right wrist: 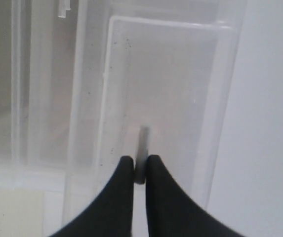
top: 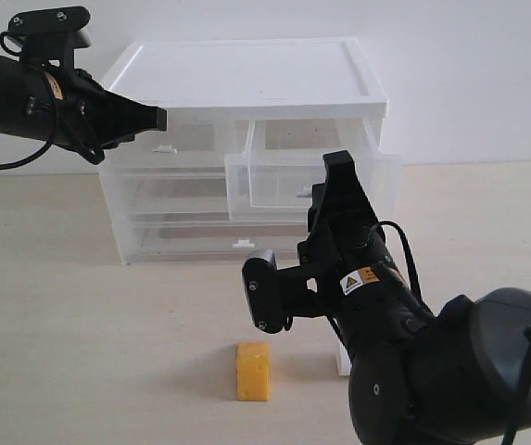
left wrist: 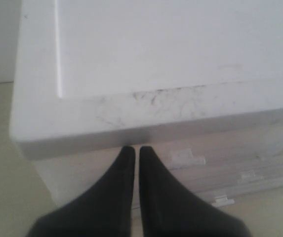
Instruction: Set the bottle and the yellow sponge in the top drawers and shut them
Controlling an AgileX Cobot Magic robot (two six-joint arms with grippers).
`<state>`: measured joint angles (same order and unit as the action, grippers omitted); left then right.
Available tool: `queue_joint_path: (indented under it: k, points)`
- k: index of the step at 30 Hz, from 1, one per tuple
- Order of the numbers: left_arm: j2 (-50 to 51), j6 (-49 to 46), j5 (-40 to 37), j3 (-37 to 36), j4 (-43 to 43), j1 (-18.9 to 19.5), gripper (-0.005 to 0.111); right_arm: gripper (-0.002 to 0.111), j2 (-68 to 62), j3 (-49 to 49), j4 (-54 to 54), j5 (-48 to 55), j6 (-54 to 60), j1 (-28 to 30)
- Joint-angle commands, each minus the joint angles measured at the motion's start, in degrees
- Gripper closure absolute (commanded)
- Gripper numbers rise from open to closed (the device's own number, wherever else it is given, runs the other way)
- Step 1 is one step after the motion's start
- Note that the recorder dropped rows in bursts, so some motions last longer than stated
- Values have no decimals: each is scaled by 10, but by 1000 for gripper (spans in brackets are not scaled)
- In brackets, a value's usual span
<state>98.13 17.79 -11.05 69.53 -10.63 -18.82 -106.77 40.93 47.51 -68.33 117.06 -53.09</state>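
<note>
The yellow sponge (top: 253, 371) lies on the table in front of the chest (top: 246, 74). The white bottle shows only in part, mostly hidden behind my right arm. Of the two top drawers, the right one (top: 274, 181) is pulled partway out. My right gripper (top: 333, 181) (right wrist: 140, 163) is shut on its small handle (right wrist: 141, 148), pinched between the fingertips. The left top drawer (top: 191, 139) sits flush with its handle (top: 164, 147) (left wrist: 183, 157) free. My left gripper (top: 161, 119) (left wrist: 133, 150) is shut and empty, its tips at the front edge of the chest's white top, above that drawer.
Two full-width drawers (top: 200, 222) sit shut below the top pair. A white wall stands behind the chest. My right arm's bulky body (top: 413, 362) fills the near right of the table, close to the sponge.
</note>
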Motion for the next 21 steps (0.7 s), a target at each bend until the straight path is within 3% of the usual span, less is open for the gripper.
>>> queue_joint_path:
  k: [1,6,15,21]
  points:
    - [12,-1,25,4,-8,3,103,108,10,-3,-8,-16,6,0]
    - [12,-1,25,4,-8,3,103,106,10,-3,4,-16,2,0]
    - [12,-1,29,4,-8,3,103,76,10,-3,28,-16,-77,0]
    - [12,-1,31,4,-8,3,103,74,10,-3,61,-16,-118,-2]
